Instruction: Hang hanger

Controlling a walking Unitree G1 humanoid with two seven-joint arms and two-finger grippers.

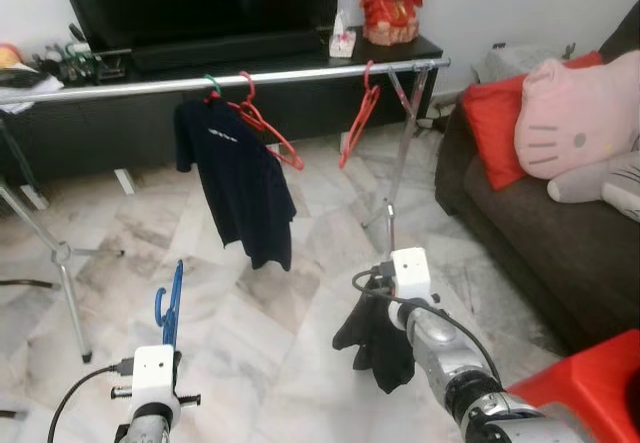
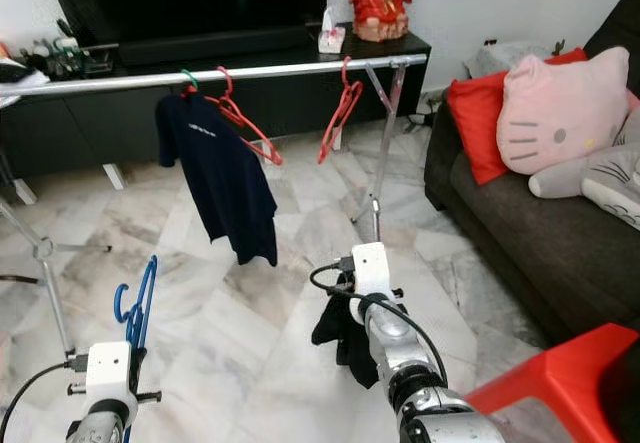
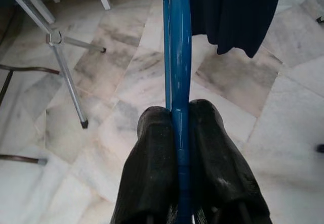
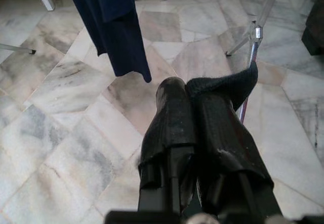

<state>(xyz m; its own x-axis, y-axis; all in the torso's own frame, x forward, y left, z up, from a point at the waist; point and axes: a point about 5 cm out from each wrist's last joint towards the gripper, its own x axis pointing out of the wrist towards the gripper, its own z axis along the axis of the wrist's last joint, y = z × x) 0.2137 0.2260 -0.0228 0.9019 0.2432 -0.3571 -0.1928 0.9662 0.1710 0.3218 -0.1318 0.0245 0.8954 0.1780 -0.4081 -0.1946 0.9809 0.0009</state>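
Left gripper pinches the blue hanger upright, hook up, ready for the far rail. Right gripper clamps a dark cloth, probably to dress it.

Head cameras look down; wrist cameras close, sharing marble floor.

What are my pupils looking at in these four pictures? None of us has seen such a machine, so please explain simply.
This is a walking robot with two arms. The two wide pictures come from its head, looking down at a living-room floor. The two close pictures come from cameras on its wrists. Its left gripper is shut on a blue hanger. Its right gripper is shut on a dark cloth. Ahead stands a metal rail carrying a navy shirt and red hangers. A sofa with cushions stands to the right.
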